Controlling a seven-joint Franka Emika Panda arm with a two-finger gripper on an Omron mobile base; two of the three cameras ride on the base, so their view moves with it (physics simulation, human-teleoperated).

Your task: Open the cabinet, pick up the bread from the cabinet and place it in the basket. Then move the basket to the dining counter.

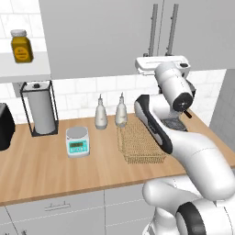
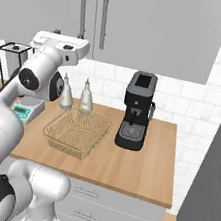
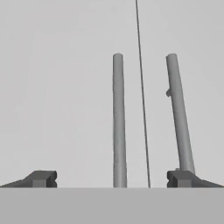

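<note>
My claw (image 3: pixel 112 178) gapes wide, empty, facing the shut cabinet (image 3: pixel 65 87). Its two bar handles (image 3: pixel 118 122) stand just ahead

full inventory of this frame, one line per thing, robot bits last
cabinet: 1, light grey, on the wall above the worktop, both doors shut
handles: 2, metal bars, upright, either side of the door seam
basket: 1, tan wire, on the worktop, nothing in it
bottles: 2, pale, behind the basket
scale: 1, white with teal panel, left of the basket
paper towel: 1, white, in a black stand
jar: 1, yellow, white lid, on a white shelf
coffee machine: 1, black, right of the basket
worktop: 1, wood
arm: 1, white
pincer: 1, open, facing the handles
</note>
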